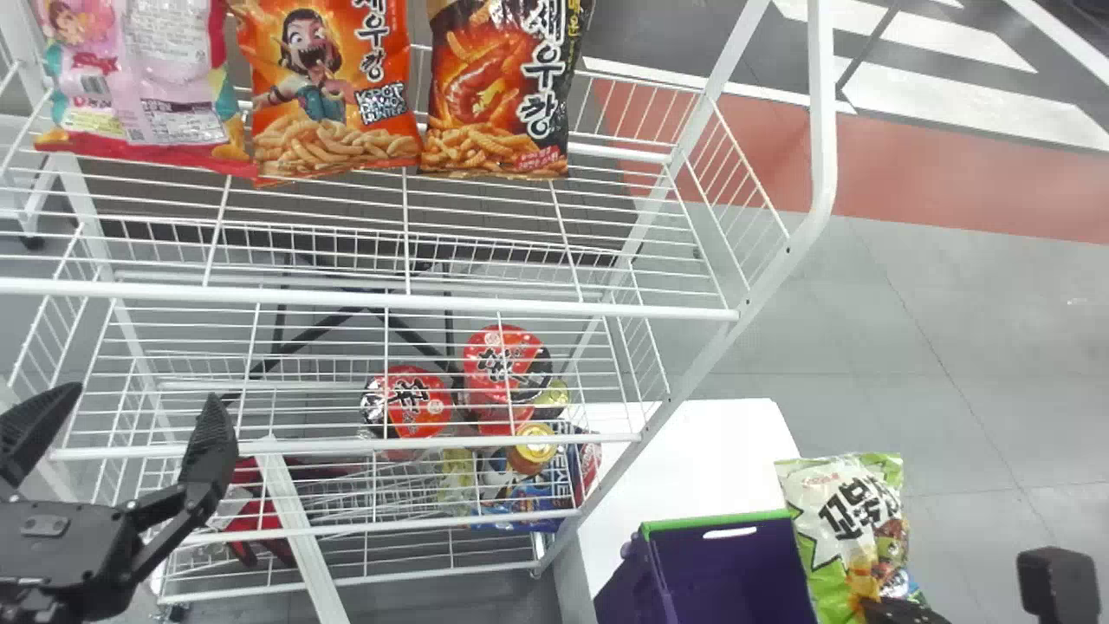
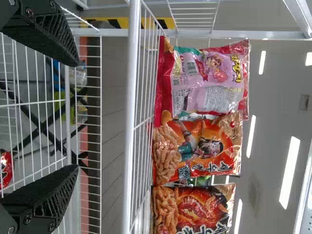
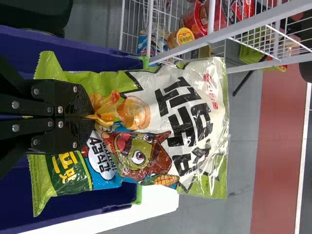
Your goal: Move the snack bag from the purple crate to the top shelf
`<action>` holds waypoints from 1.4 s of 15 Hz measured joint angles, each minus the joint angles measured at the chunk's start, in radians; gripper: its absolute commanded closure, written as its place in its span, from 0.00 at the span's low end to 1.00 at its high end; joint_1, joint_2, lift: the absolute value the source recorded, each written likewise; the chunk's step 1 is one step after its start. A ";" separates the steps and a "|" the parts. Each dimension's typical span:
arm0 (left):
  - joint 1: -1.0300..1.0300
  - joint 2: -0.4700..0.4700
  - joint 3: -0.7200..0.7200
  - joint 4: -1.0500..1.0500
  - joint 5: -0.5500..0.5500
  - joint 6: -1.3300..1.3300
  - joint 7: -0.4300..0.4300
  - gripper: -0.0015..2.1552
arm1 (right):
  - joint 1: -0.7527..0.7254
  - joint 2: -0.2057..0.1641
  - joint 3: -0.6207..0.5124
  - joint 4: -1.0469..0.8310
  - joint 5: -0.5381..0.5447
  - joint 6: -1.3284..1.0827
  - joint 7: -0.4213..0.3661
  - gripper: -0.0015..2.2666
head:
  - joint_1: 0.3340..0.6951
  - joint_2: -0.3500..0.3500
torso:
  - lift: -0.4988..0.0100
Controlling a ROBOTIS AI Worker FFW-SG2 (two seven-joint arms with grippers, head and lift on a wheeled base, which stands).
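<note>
The green and white snack bag (image 1: 853, 529) is held upright at the right edge of the purple crate (image 1: 728, 572), its lower part level with the crate's rim. My right gripper (image 1: 897, 611) is at the bag's lower front; in the right wrist view the right gripper (image 3: 90, 116) is closed on the pinched bag (image 3: 180, 122), with the crate (image 3: 58, 46) behind. My left gripper (image 1: 113, 442) waits at the left before the rack, open and holding nothing; the left wrist view shows the left gripper (image 2: 78, 117) with fingers wide apart. The top shelf (image 1: 485, 303) holds several snack bags.
An orange bag (image 1: 333, 95) and a black-orange bag (image 1: 502, 87) stand toward the top shelf's back, with free room to their right. The rack's white right post (image 1: 780, 251) rises between shelf and held bag. Cup noodles (image 1: 407, 403) sit lower. A white table (image 1: 693, 459) bears the crate.
</note>
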 measured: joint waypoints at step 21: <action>-0.008 -0.001 0.004 0.007 0.000 -0.001 0.000 0.03 | -0.017 0.003 0.003 0.003 0.003 -0.005 0.001 0.81 | 1.00 0.00 | 0.92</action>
